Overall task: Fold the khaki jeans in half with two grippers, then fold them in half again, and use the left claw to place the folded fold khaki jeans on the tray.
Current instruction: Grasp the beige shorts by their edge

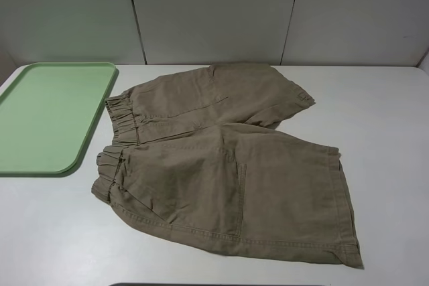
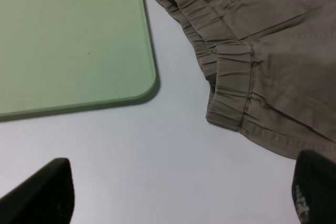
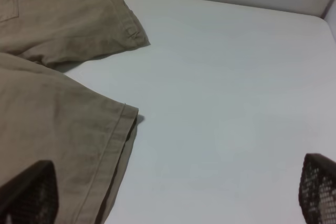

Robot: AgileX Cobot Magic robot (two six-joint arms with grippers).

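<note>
- The left hand (image 2: 178, 198), black with dark fingers, hangs nearest. It is spread wide and pinches nothing, over bare surface just short of the waistband corner.
- The right hand (image 3: 173, 195), also black, is likewise spread wide and empty. It hovers beside the stitched hem of the near leg.
- The khaki jeans (image 1: 221, 165) are in fact khaki-tan cotton shorts with a gathered elastic waistband and patch pockets. They lie flat and opened out in the middle of the worktop (image 1: 382, 118), with the waistband toward the left and both legs pointing right. The near leg lies in front and the far leg behind it, their hems well apart.
- Judging from this lay, no fold has been made yet. The first halving, the second halving and the left hand's carry to the tray all remain.
- The flat pale-green plastic rectangular tray (image 1: 53, 112), with rounded corners and a low rim, sits at the far left. It is just beside the waistband, with a strip of bare surface between them, and nothing lies in it.
- The worktop is white, smooth and matte.
- Behind it stand pale grey wall panels (image 1: 214, 11) split by thin dark seams.
</note>
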